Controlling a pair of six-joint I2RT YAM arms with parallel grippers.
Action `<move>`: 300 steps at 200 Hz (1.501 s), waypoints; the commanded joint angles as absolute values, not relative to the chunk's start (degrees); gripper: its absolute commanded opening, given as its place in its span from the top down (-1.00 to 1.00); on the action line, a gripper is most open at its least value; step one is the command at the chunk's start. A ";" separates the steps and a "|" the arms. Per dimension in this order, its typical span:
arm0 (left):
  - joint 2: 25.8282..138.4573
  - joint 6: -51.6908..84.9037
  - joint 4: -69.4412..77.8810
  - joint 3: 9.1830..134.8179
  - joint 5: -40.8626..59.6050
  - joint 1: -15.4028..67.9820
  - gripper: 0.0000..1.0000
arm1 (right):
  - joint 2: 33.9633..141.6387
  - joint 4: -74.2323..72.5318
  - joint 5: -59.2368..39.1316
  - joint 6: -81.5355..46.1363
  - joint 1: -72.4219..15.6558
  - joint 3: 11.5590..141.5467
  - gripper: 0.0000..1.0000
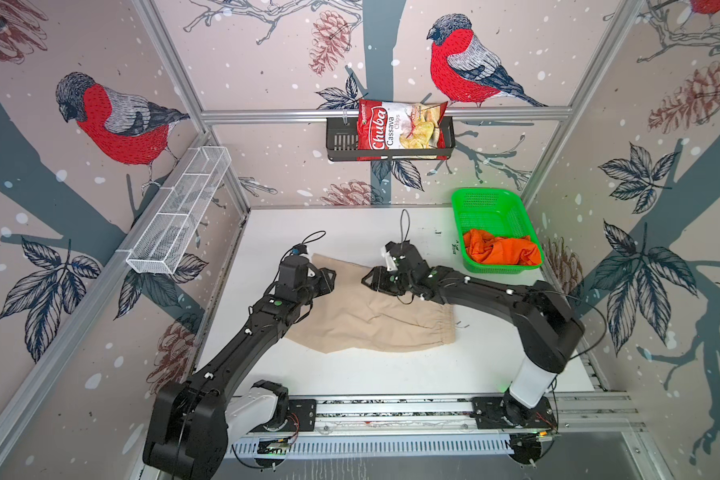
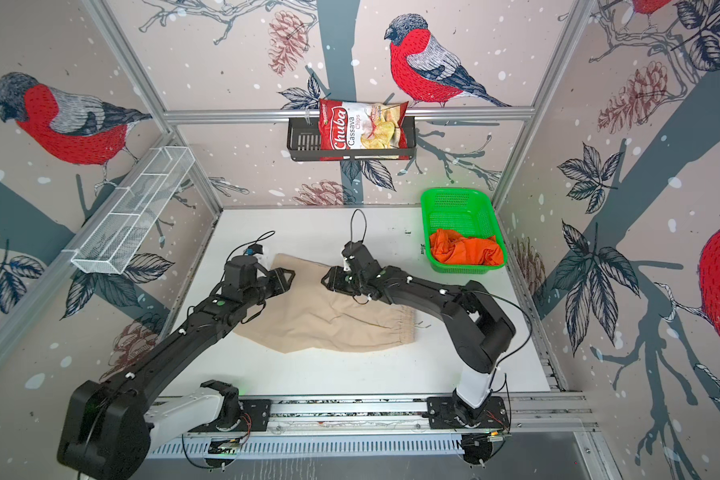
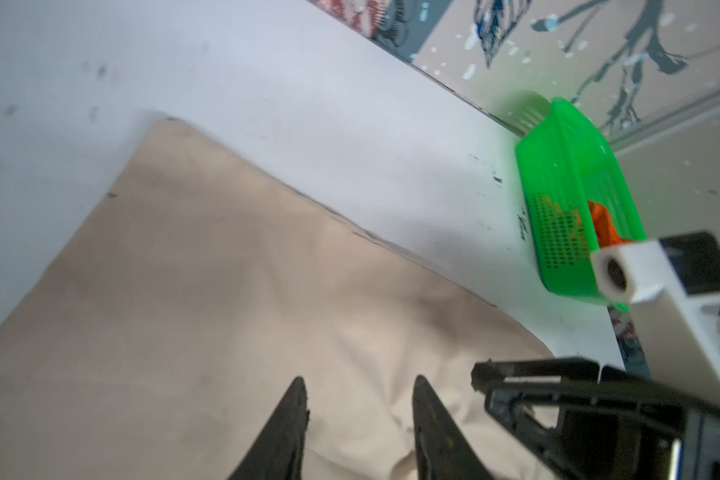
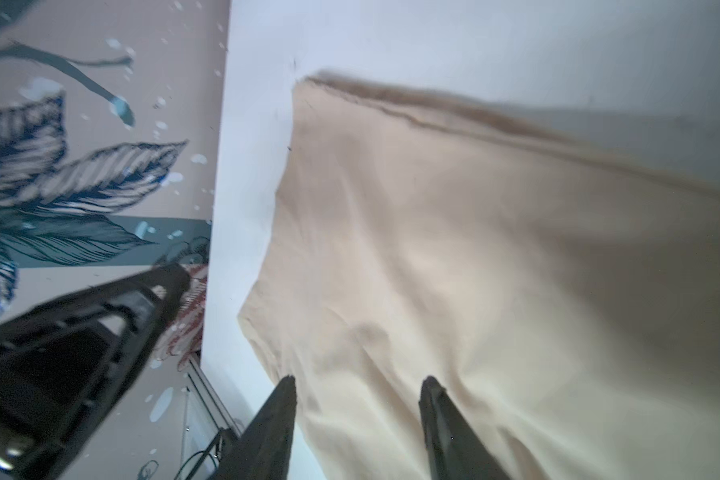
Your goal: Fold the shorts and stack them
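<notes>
- Beige shorts lie flat on the surface, seemingly folded in half, ready for another fold;
- left fingers and right fingers both spread, pinching nothing, poised over the cloth;
- orange shorts sit bunched in the green basket, awaiting their turn

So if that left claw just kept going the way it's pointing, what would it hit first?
Probably the beige shorts lying just ahead of the left gripper; the right gripper sits close beside that line, though depth is unclear.
</notes>
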State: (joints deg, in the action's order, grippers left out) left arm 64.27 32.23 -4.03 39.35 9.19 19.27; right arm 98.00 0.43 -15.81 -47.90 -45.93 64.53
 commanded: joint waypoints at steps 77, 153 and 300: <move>82.30 4.68 4.35 51.31 5.70 47.79 -0.34 | 68.57 6.83 -16.88 -41.26 -18.76 38.92 -0.06; 96.21 -16.76 5.57 59.96 10.80 57.13 -0.43 | 59.76 10.94 -22.92 -35.46 -4.92 32.73 -0.08; 113.11 -30.31 0.46 68.54 9.23 64.33 -0.61 | 58.22 11.27 -30.30 -34.70 6.50 26.98 -0.16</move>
